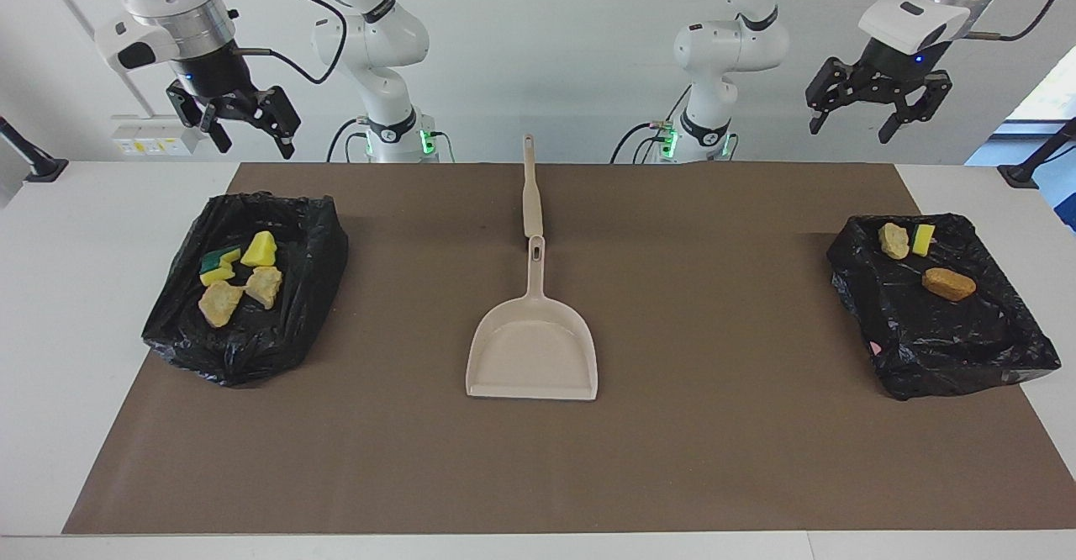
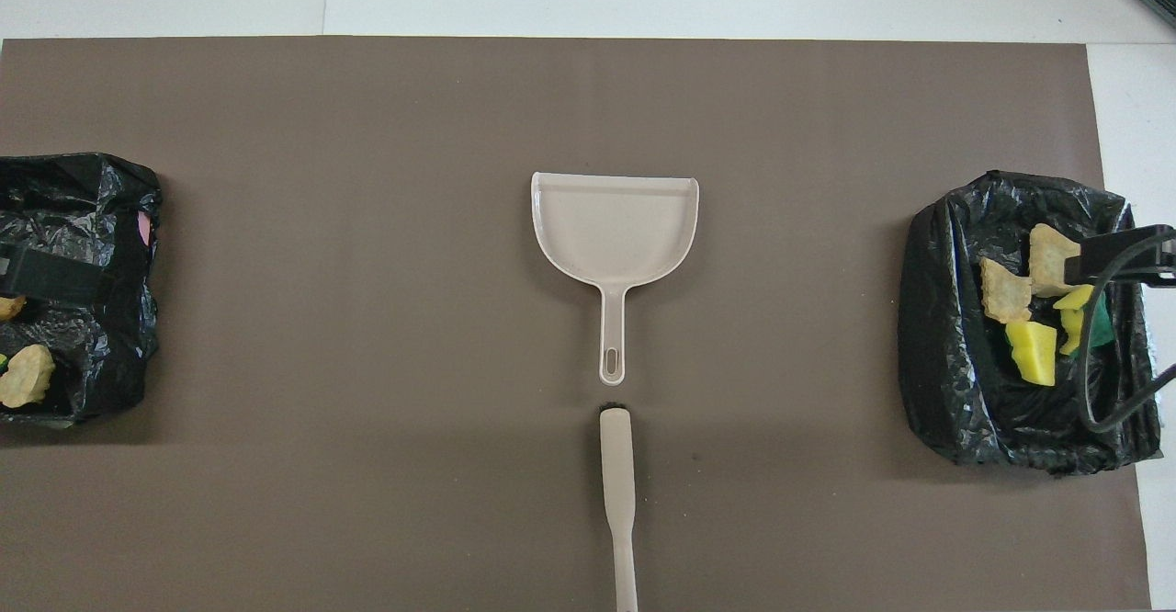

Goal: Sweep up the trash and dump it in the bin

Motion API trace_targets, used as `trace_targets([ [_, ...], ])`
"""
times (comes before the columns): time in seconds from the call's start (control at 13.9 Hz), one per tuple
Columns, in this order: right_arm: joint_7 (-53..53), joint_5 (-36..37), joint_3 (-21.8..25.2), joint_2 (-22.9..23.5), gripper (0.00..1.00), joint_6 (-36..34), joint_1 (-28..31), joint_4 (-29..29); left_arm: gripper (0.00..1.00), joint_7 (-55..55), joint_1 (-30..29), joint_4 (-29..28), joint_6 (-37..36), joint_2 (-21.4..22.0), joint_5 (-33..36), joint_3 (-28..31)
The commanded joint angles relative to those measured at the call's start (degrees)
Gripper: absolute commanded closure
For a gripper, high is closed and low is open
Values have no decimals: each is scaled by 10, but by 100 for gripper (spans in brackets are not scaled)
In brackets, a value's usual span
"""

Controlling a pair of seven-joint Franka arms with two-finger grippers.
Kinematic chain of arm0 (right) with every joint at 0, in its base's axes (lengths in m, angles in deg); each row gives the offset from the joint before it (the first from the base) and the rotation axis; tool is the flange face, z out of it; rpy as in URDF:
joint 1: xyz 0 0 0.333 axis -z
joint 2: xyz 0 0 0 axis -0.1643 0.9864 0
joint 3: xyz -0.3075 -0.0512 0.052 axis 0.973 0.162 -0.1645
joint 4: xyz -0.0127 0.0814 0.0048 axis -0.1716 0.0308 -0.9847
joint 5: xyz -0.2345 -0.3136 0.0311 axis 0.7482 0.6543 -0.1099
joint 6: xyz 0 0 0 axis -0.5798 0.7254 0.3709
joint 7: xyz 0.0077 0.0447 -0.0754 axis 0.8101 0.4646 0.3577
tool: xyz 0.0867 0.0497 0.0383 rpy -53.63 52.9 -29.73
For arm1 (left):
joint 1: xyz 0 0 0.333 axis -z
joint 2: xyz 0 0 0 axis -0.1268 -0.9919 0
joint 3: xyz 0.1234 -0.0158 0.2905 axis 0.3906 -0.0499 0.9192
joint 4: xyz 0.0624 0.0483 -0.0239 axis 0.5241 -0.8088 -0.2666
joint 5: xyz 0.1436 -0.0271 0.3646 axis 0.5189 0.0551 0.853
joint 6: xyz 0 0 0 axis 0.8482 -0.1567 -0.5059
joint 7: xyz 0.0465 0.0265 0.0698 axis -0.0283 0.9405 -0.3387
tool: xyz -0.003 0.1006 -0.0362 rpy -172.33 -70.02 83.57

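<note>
the left gripper (image 1: pixel 879 102) hangs high with its fingers spread and nothing between them, up over the left arm's end of the table, above the robot-side edge of the black bin (image 1: pixel 941 308) there. the right gripper (image 1: pixel 235 118) is likewise raised and spread empty, over the robot-side edge of the other bin (image 1: pixel 248 291) at the right arm's end. every scrap of trash in view is already inside a bin: four pieces (image 1: pixel 235 274) in the right arm's bin, yellow sponge bits with green faces and tan lumps, and three pieces (image 1: pixel 920 257) in the left arm's bin. none lies on the brown mat (image 1: pixel 714 459). the dustpan (image 1: pixel 533 350) sits flat mid-table, its mouth pointing away from the robots and its handle toward them; the brush (image 1: pixel 530 186) lies just nearer the robots, end to end with that handle, their tips almost touching. both long axes run straight from the robots outward, midway between the two arms, so neither arm is clearly closer. judging from this, the sweeping looks finished and any next reach would go inward and down to the centre line.
</note>
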Motion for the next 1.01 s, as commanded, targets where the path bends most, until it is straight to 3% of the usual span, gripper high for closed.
trace_targets([
  [0.0, -7, -5, 1, -6, 0, 3, 1, 4, 0, 2, 11, 28, -13, -16, 2, -2],
  [0.22, -8, -6, 1, -4, 0, 12, 7, 2, 0, -3, 26, 24, -11, -10, 19, -1],
  [0.58, -11, 0, 1, 28, 0, -45, 11, -38, 0, -33, 28, -1, 6, 4, 24, 2],
  [0.72, -9, -5, 1, 21, 0, -43, 6, -27, 0, -34, 32, -5, 12, 7, 25, 6],
  [0.94, -8, -6, 1, 21, 0, -40, 1, -27, 0, -33, 64, -5, 12, 7, 22, 45],
])
